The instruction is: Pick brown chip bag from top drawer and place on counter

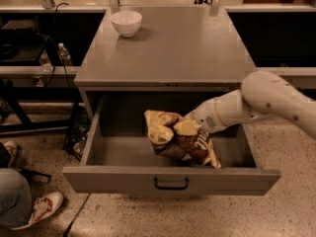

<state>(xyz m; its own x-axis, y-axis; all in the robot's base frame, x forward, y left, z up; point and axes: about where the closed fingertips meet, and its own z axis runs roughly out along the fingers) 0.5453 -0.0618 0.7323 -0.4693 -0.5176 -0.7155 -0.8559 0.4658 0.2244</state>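
The brown chip bag [183, 144], crinkled dark brown with pale yellow ends, hangs tilted above the floor of the open top drawer [170, 179]. My gripper [190, 125] comes in from the right on a white arm and is shut on the bag's upper part, holding it lifted inside the drawer. The fingertips are mostly hidden by the bag. The grey counter [168, 46] lies above and behind the drawer.
A white bowl [126, 22] stands at the counter's back left. A person's leg and red-and-white shoe [34, 210] are at the lower left on the floor. A water bottle [63, 54] stands left of the cabinet. Dark shelving runs behind.
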